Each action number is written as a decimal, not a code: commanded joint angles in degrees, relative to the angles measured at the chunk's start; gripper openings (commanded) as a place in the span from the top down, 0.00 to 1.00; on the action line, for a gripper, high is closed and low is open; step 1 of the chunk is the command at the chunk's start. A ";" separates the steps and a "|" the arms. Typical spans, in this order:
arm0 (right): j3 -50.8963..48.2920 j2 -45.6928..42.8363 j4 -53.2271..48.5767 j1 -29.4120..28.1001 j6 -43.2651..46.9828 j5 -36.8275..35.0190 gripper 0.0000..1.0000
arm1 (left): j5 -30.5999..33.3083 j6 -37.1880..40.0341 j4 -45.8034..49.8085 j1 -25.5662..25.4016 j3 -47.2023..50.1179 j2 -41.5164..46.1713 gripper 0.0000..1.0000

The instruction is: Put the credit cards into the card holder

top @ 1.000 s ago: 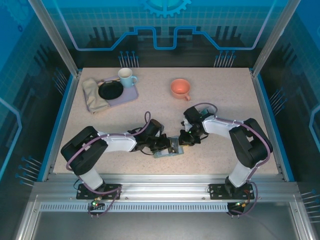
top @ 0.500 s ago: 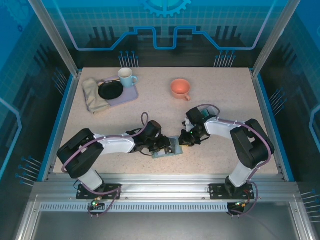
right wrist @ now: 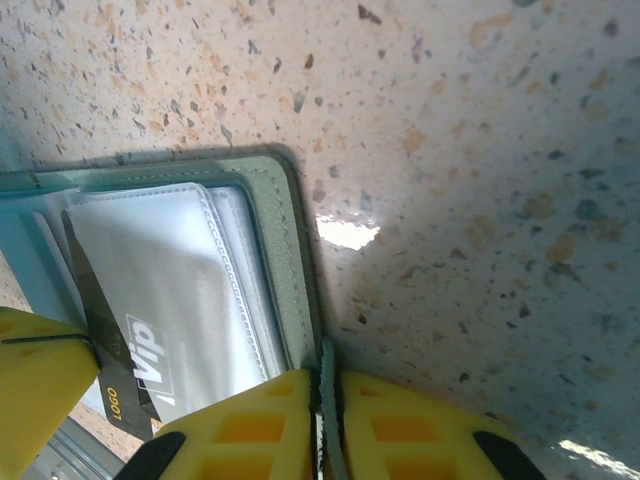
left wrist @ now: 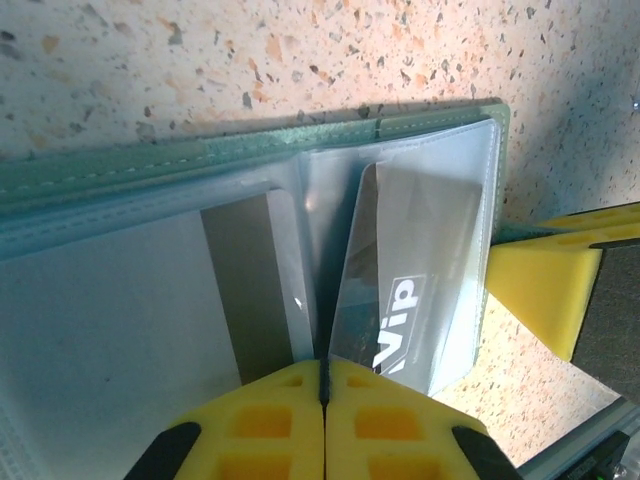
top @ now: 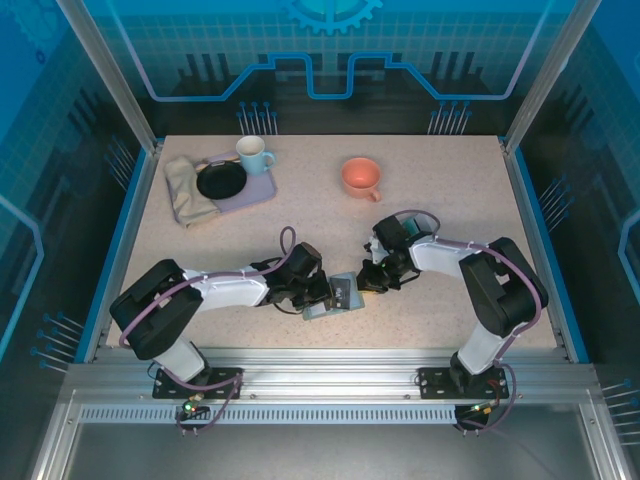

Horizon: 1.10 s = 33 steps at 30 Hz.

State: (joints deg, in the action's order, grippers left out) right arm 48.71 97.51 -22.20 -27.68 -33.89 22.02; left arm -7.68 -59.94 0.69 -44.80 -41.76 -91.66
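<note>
Left gripper (left wrist: 325, 385) pads pressed together, holding nothing, tips at the edge of one dark credit card (left wrist: 400, 300) marked "Vip". Card lies flat, mostly inside the clear sleeve of the open card holder (left wrist: 150, 170). Right gripper (right wrist: 325, 410) pinched on the holder's green cover edge. Holder lies on the table (top: 300, 230), near the front edge, between both arms.

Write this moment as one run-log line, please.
left hand: shut, empty, at dark credit card's edge | right hand: shut on card holder edge | card: at holder's clear sleeve
</note>
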 commanded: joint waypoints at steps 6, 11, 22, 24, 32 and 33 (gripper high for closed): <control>-3.06 2.09 0.57 -0.70 -1.22 1.04 0.95 | 0.46 -5.13 -3.53 -1.06 -0.80 -0.90 0.97; -3.74 1.08 0.35 -0.62 -2.60 -0.63 0.95 | 2.88 -9.78 -3.98 -1.12 2.20 1.10 1.00; -4.68 1.58 2.52 -0.70 -4.34 0.89 0.95 | 6.91 -15.48 -8.90 -1.66 7.09 5.00 1.00; -4.67 1.32 2.34 -0.77 -4.35 0.52 0.94 | 7.40 -15.03 -8.63 -2.00 6.84 5.37 1.00; -5.32 -0.41 0.95 -1.78 -5.89 -1.07 0.93 | 16.80 -8.59 12.42 -2.01 3.23 12.35 0.84; -5.78 -1.01 1.25 -2.12 -6.59 -1.15 0.93 | 17.19 -7.68 13.25 -1.86 3.54 13.14 0.83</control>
State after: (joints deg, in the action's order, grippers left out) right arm 45.89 95.94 -18.28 -27.77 -38.37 22.57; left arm 4.25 -70.94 4.97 -46.39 -36.99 -81.28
